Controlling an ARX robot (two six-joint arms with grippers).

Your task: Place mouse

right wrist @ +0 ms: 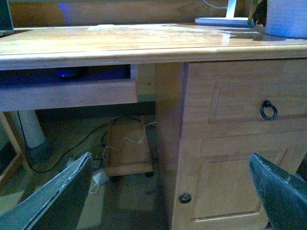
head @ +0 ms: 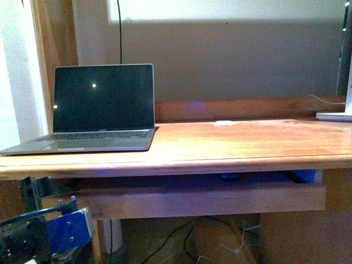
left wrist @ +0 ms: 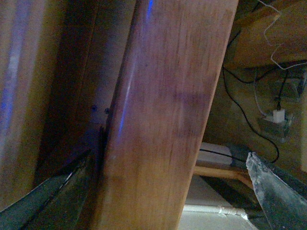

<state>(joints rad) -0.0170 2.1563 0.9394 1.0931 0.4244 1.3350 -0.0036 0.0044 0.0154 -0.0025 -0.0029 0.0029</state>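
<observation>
Warm brown wooden desk [head: 231, 140], black-screened grey laptop [head: 103, 102], dark mouse [head: 231, 176]

- The right gripper [right wrist: 170, 158] holds its two dark fingers spread wide apart.
- The mouse [right wrist: 70, 73] lies in the tray [right wrist: 72, 93] under the desk top [right wrist: 120, 40], with only its dark top showing.
- A ring pull [right wrist: 268, 110] and a round knob [right wrist: 184, 198] sit on the cabinet front.
- A small wooden trolley [right wrist: 128, 153] stands on the floor.
</observation>
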